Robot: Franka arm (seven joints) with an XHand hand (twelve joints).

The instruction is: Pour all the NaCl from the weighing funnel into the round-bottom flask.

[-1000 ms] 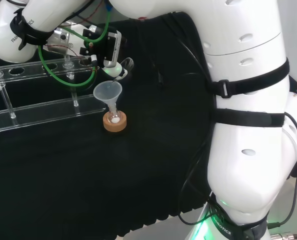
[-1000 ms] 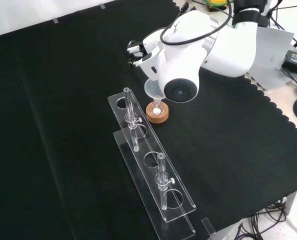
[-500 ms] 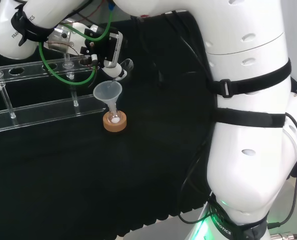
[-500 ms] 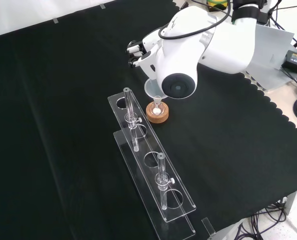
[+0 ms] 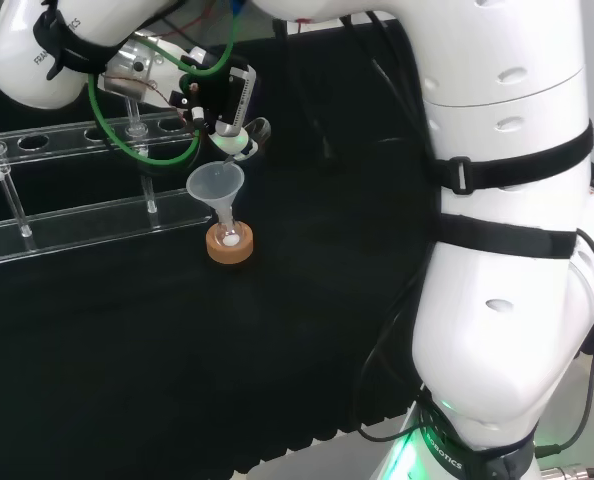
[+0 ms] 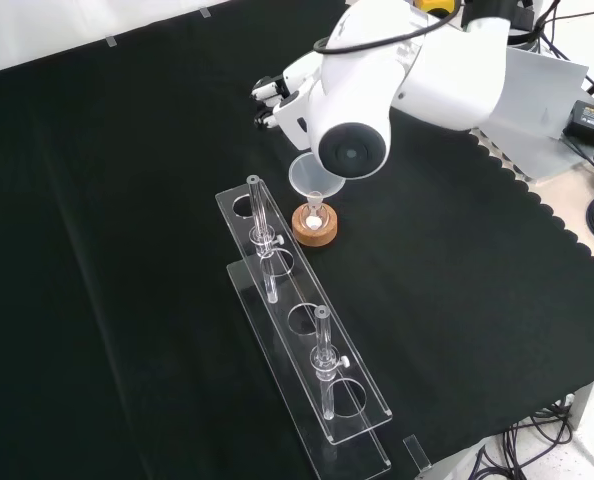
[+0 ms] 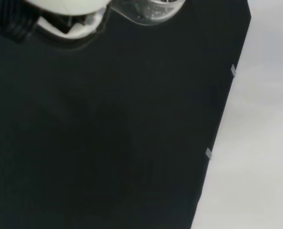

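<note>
- Black cloth [image 6: 127, 200] over the whole bench, with a clear acrylic rack [image 6: 307, 340] lying along it in the front view.
- Just beside the rack's upper end: a cork ring [image 6: 314, 226] bearing a small round-bottom flask [image 5: 231, 236], a plain funnel [image 5: 215, 184] seated in its neck, a little white at the bottom of the flask.
- Above and just behind that funnel in the head view: the hand [image 5: 220, 105], fingers curled round a small clear piece, taken to be the weighing funnel [image 5: 254, 130]; same glass seen close against the palm in the wrist view [image 7: 148, 9].
- Cannot tell from these views whether any salt remains in it.
- Judged step: the pour itself, or its very end, with the weighing funnel held over the funnel's mouth.
- Next move, as a judgement: tip the lip further over the cone, well inside its rim, and hold there until nothing more falls; no knocking the funnel or the light flask off the cork ring.
</note>
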